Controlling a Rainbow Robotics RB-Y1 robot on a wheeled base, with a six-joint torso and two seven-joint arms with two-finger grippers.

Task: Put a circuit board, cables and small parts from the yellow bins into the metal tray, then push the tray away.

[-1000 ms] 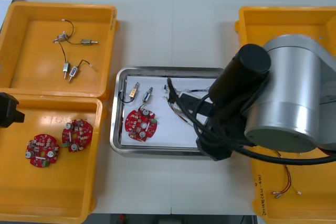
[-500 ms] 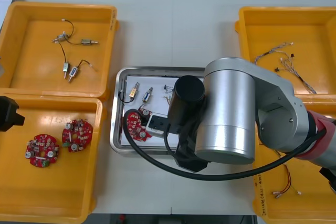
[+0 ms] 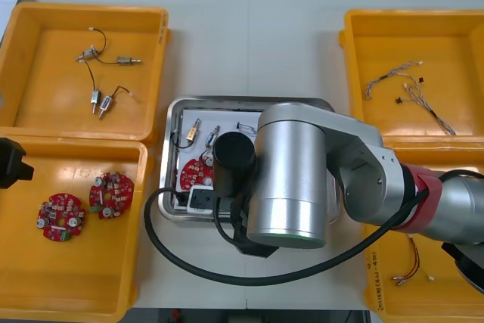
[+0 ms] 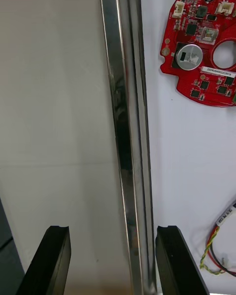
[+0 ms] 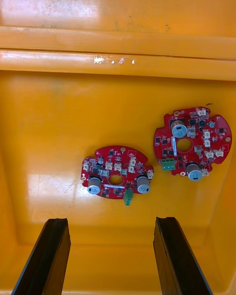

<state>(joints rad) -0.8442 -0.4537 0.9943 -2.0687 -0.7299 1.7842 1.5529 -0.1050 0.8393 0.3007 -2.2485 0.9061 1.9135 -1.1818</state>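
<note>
- Front view: the right arm's silver wrist reaches low across the metal tray (image 3: 172,111), which sits between the yellow bins (image 3: 45,88). The tray holds a circuit board (image 3: 198,172) and small metal parts (image 3: 194,131). Loading looks done, so the push is due.
- Right wrist view: the right gripper (image 4: 113,258), fingers spread, straddles the tray's rim, with a red and yellow cable (image 4: 216,255) beside the inner finger. Push low, slowly and squarely, or the tray may swivel.
- Left wrist view: the left gripper (image 5: 110,255), spread and empty, hovers over two spare boards (image 5: 117,171).
</note>
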